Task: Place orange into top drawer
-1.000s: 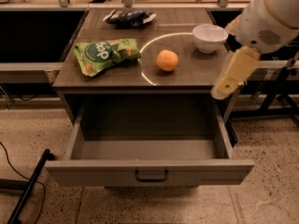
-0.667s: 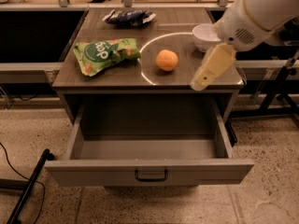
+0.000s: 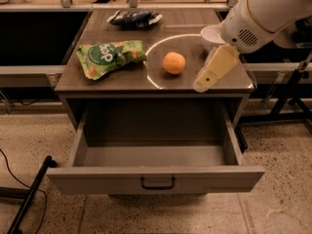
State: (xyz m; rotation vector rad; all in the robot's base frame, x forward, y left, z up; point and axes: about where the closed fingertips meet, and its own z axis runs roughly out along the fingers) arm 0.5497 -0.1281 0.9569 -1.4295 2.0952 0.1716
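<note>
The orange (image 3: 174, 63) sits on the brown table top (image 3: 122, 79), inside a pale ring of light, near the middle. The top drawer (image 3: 156, 178) is pulled open below the table; its grey box holds nothing and its dark handle (image 3: 157, 183) faces me. My gripper (image 3: 201, 84), cream-coloured, hangs from the white arm (image 3: 265, 13) at the upper right. It points down and left, just right of the orange and near the table's front edge, not touching the fruit.
A green snack bag (image 3: 109, 56) lies left of the orange. A dark bag (image 3: 134, 17) lies at the table's back. A white bowl (image 3: 209, 33) is partly hidden behind the arm. A black pole (image 3: 29, 199) and cable lie on the floor at the left.
The arm and gripper have moved left, from beside the table's right edge to just right of the orange. The orange and the drawer have not moved.
</note>
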